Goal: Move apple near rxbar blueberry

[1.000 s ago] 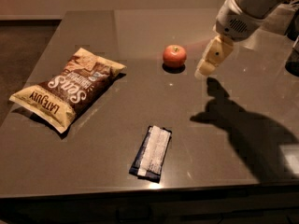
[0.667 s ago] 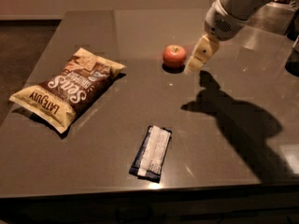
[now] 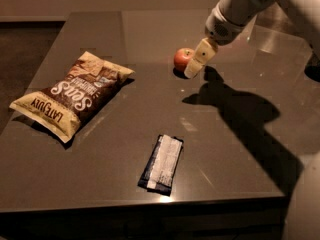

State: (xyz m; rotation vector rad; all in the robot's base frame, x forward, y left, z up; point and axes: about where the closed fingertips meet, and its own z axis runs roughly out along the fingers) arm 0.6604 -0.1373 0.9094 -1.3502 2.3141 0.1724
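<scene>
Now the pincer [image 3: 193,69] hangs just beside the apple [image 3: 181,59], spread or pressed I cannot tell.

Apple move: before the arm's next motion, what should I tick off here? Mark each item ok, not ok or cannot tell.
1. The apple is in view, resting on the table: ok.
2. The gripper is beside the apple, at its right in the picture: ok.
3. The gripper touches the apple: cannot tell.
4. The apple is lifted: not ok, it sits on the surface.
5. The rxbar blueberry lies flat and uncovered near the table's front edge: ok.
6. Nothing lies between the apple and the bar; the Late July chip bag is off to the picture's left: ok.
</scene>
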